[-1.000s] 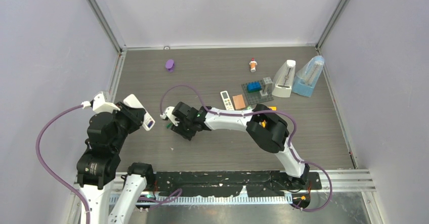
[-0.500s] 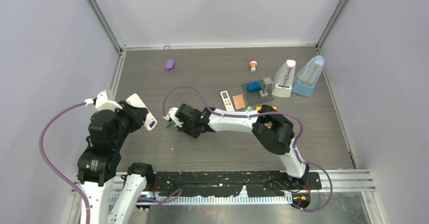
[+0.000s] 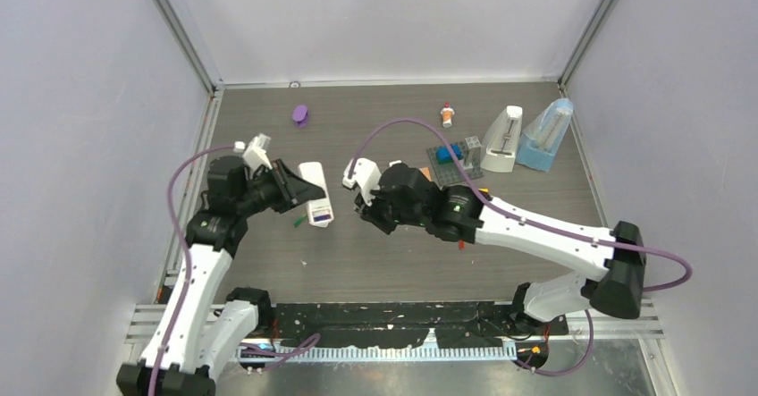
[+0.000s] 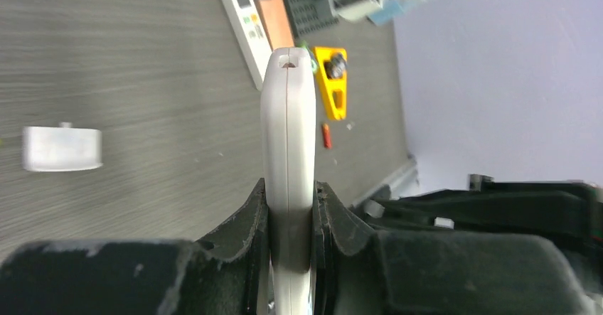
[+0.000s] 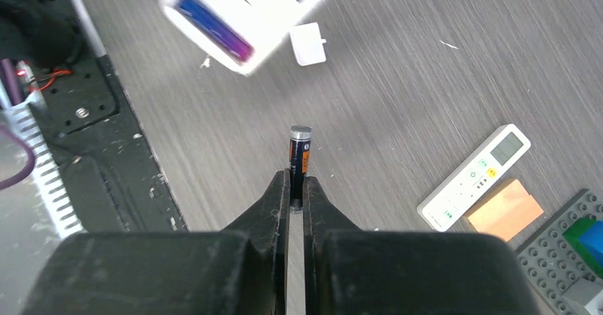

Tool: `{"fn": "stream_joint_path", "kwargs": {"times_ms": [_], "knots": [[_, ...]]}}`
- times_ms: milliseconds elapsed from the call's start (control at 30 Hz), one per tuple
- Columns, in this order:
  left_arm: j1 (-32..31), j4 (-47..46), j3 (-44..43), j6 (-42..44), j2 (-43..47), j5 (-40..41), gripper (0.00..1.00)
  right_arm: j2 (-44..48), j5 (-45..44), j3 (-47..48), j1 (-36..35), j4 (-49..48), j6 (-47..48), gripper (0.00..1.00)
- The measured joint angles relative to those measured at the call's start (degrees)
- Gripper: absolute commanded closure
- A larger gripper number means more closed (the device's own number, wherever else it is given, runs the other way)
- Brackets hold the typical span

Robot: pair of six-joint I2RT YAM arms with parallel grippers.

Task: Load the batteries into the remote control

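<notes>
My left gripper (image 3: pixel 290 186) (image 4: pixel 290 201) is shut on the white remote control (image 3: pixel 315 201) (image 4: pixel 288 116) and holds it above the table. Its open bay shows a purple battery (image 5: pixel 217 27) seated inside. My right gripper (image 3: pixel 366 206) (image 5: pixel 297 187) is shut on a dark battery (image 5: pixel 299 153) with an orange band and a silver cap, just right of the remote. A green battery (image 3: pixel 296 223) lies on the table under the remote's end. A red-orange battery (image 4: pixel 326 135) lies further right.
A second remote (image 3: pixel 400 176) (image 5: pixel 475 176), an orange card (image 5: pixel 505 207) and a grey brick plate (image 3: pixel 454 159) lie behind the right arm. A small white piece (image 5: pixel 308 43) lies past the held battery. Two metronomes (image 3: pixel 505 139) stand back right, and a purple object (image 3: pixel 300 114) is back left.
My left arm has swung the remote right, toward the table's middle. My right gripper has drawn back to the right from the green battery and closed.
</notes>
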State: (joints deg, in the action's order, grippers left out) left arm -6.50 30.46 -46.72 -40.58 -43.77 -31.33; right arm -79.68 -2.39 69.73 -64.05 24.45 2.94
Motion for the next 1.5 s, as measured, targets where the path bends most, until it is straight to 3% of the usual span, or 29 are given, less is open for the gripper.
{"fn": "stream_joint_path", "kwargs": {"times_ms": [200,400,567,900,1367,1500], "knots": [[-5.0,-18.6,11.3,-8.4,-6.7,-11.5,1.0,4.5,-2.7,2.3,-6.3,7.3,1.7,0.95],[-11.5,-39.1,15.5,-17.1,-9.6,-16.7,1.0,3.6,-6.9,6.4,-11.0,14.3,4.0,0.95],[-13.4,-52.0,19.3,-23.5,-13.0,-18.8,1.0,0.4,-11.1,10.3,-12.7,18.5,6.4,0.94],[-13.8,-59.5,20.8,-28.5,-14.6,-20.3,1.0,-5.5,-14.9,13.8,-14.1,22.6,9.4,0.92],[-13.8,-59.8,22.8,-29.7,-17.7,-22.7,1.0,-9.4,-18.1,15.3,-15.7,24.5,12.7,0.88],[-13.8,-59.8,22.8,-29.7,-18.2,-23.5,1.0,-9.7,-18.1,15.3,-16.0,24.6,13.4,0.83]]}}
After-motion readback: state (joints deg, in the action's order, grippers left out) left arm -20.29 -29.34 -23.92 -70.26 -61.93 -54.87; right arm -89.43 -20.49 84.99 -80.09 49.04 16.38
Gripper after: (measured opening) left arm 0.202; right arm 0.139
